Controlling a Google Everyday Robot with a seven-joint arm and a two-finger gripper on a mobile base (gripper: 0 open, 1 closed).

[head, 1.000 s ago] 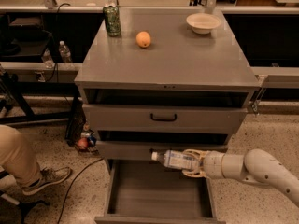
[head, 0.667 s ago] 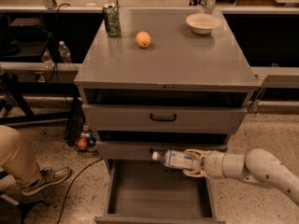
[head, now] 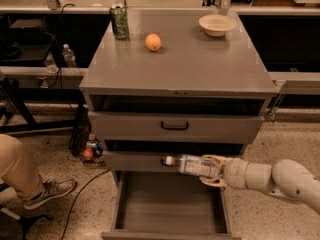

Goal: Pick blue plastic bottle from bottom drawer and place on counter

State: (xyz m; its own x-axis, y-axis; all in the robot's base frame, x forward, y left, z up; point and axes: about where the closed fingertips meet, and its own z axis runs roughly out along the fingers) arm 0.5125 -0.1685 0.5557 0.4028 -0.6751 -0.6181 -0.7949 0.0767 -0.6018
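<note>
End effector [head: 210,169] above bottom drawer [head: 167,202], fingers [head: 214,159] covering base of blue plastic bottle [head: 188,164], arm [head: 280,179] cut by right edge

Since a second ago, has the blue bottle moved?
Yes: blue plastic bottle, held by the gripper above the bottom drawer, rose slightly toward the drawer handle.

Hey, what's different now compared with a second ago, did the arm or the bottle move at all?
Barely. The gripper, shut on the blue plastic bottle, has carried it slightly up and toward the picture's right above the open bottom drawer; nothing was let go. The green can, orange and bowl on the counter stayed put.
</note>
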